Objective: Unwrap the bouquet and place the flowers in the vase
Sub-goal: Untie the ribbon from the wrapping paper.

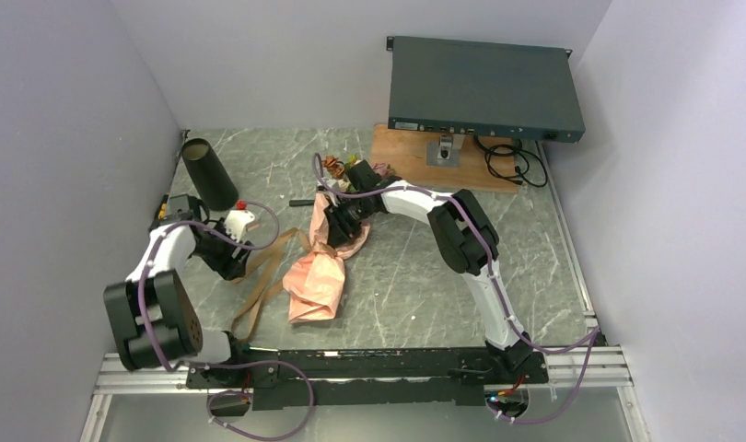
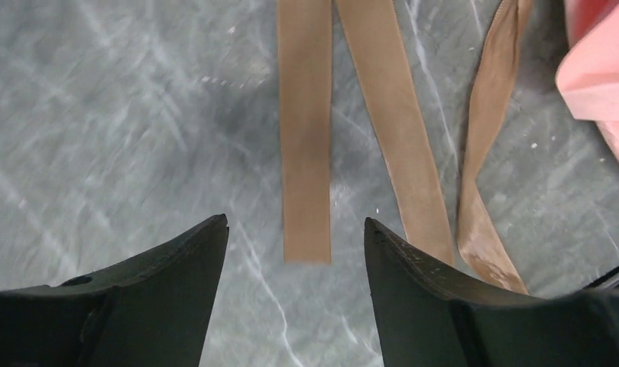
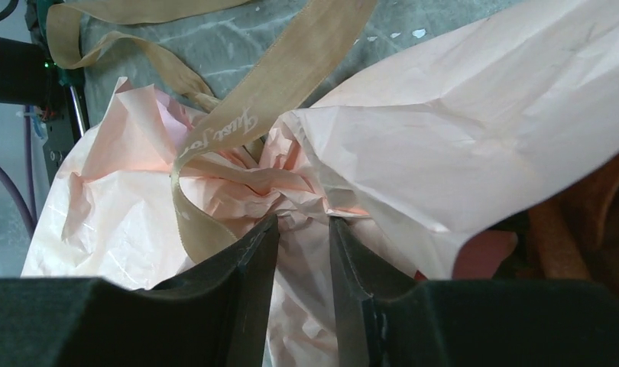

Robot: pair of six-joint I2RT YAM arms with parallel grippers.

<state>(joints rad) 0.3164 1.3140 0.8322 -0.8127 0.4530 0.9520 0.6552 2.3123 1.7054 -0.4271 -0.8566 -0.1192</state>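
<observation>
- My right gripper (image 3: pixel 303 222) has its jaws a narrow gap apart, the tips right at the gathered neck of the paper (image 3: pixel 459 130); I see no clear pinch on it.
- My left gripper (image 2: pixel 295 223) is wide open over the table (image 1: pixel 397 276), holding nothing; a loose strand of ribbon (image 2: pixel 306 138) ends just between its fingertips.
- The bouquet (image 1: pixel 321 276) lies mid-table: crinkled salmon-pink paper and a tan ribbon looped around its neck, with tails trailing towards the left arm.
- The flowers (image 1: pixel 335 167) poke out at the far end, rust and pink.
- The vase (image 1: pixel 210 173), a plain black tube, stands far left, well apart from the bouquet.
</observation>
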